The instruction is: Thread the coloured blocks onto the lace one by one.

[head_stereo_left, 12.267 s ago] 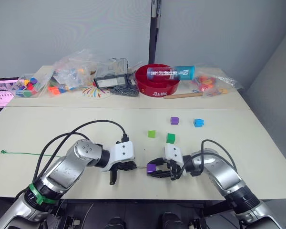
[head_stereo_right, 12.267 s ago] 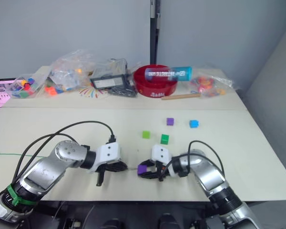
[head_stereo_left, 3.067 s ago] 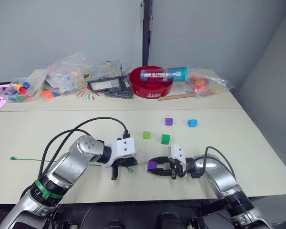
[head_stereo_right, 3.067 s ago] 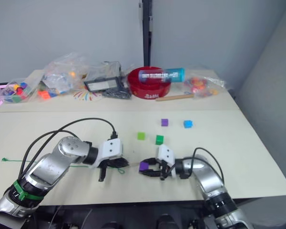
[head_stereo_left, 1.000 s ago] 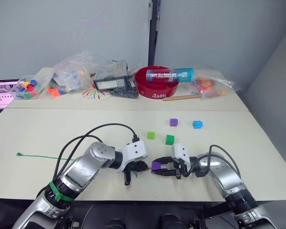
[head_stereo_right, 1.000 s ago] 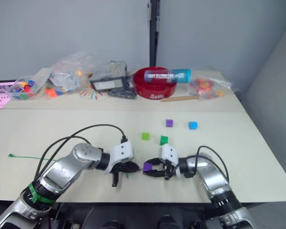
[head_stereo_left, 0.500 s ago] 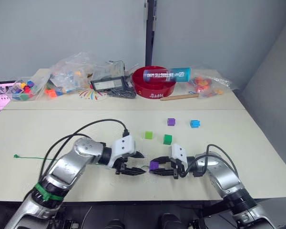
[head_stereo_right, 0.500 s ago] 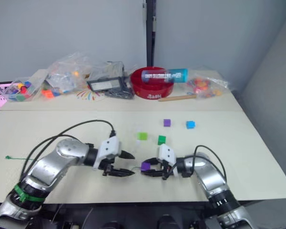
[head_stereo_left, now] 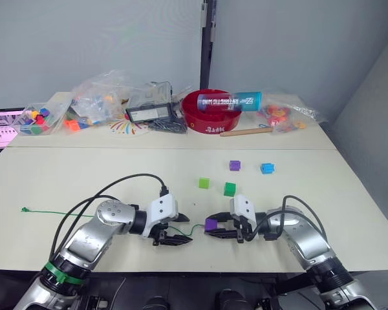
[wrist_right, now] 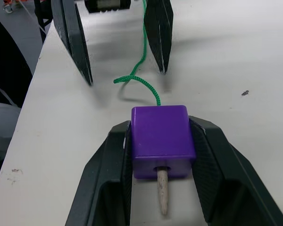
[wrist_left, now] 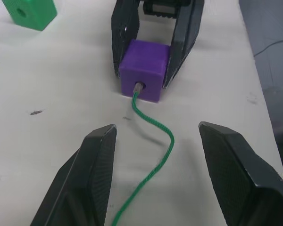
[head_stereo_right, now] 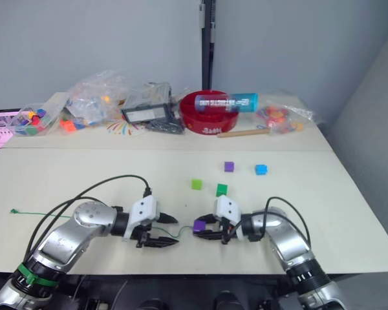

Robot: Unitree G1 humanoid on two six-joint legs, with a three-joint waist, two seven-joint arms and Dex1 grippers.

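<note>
My right gripper point(head_stereo_left: 210, 226) is shut on a purple block point(wrist_right: 162, 139) that rests on the table near the front edge. The green lace point(wrist_left: 155, 141) enters the block on the side facing my left gripper, and its pale stiff tip point(wrist_right: 162, 195) sticks out of the opposite face. My left gripper point(head_stereo_left: 184, 231) stands open just left of the block, with the lace lying loose between its fingers. The lace's far end point(head_stereo_left: 24, 210) trails off to the left. Farther back lie a light green block point(head_stereo_left: 204, 183), a darker green block point(head_stereo_left: 230, 188), a second purple block point(head_stereo_left: 235, 166) and a sky blue block point(head_stereo_left: 267, 168).
On the rear table stand a red bowl point(head_stereo_left: 215, 116) with a blue canister point(head_stereo_left: 231, 101) across it, a wooden stick point(head_stereo_left: 247, 132), a black device point(head_stereo_left: 152, 114) and several clear bags of toy pieces point(head_stereo_left: 97, 100). A pink screen point(head_stereo_left: 0, 126) shows at the left edge.
My left gripper has opened, let go of the lace and drawn back to the left. The lace stays threaded in the purple block, which the right gripper holds still.
</note>
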